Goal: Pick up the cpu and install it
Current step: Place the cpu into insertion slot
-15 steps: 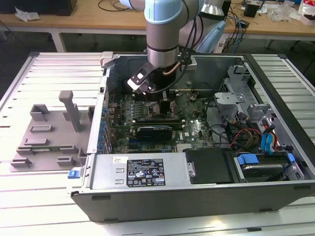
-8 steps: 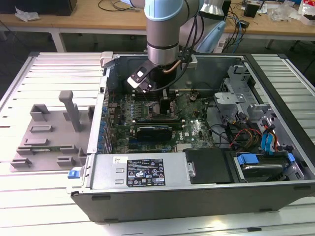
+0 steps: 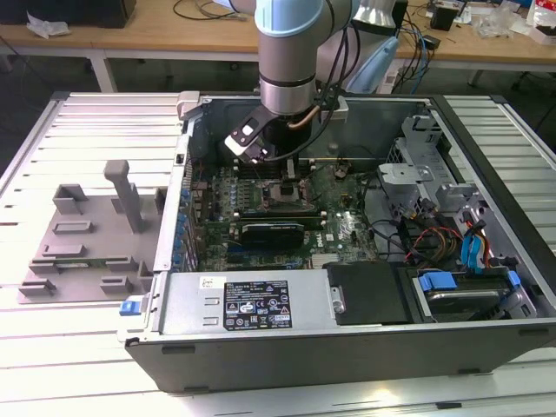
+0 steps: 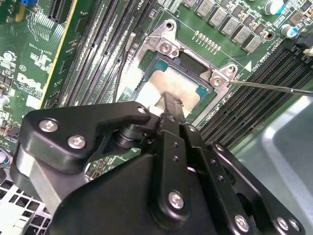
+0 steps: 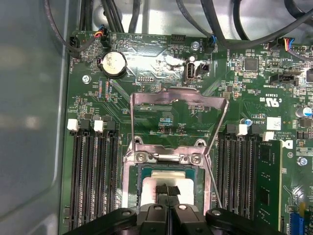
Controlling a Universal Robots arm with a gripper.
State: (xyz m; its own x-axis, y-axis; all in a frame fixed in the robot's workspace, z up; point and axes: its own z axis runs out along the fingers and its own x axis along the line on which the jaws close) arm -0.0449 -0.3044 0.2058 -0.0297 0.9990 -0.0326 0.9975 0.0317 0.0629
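At the exterior view's left we see a gray fixture (image 3: 87, 234) lying on the slatted table (image 3: 69, 373). Just to its right stands the open case (image 3: 347, 356). The arm (image 3: 291, 52) comes down from the far side into the case, over the green board (image 3: 347, 230). At the case's right end sits a drive bay (image 3: 460, 291) with blue tabs.

In the first wrist view, dark memory slots (image 5: 93, 181) run on one side of the socket (image 5: 168, 156). The socket's metal plate (image 5: 178, 98) is swung up and open behind it, and more slots (image 5: 239, 171) lie on the other side. A thin lever (image 4: 274, 87) sticks out beside the socket in the second wrist view.

The cpu (image 5: 185, 188) (image 4: 166, 81) lies flat inside the socket frame, silvery top up. The gripper (image 5: 168, 190) (image 4: 172, 104) is right over it. Its fingertips are drawn together with almost no gap, and nothing is clamped between them. They meet at the middle of the cpu's top. We cannot tell whether they touch it or hang just above.
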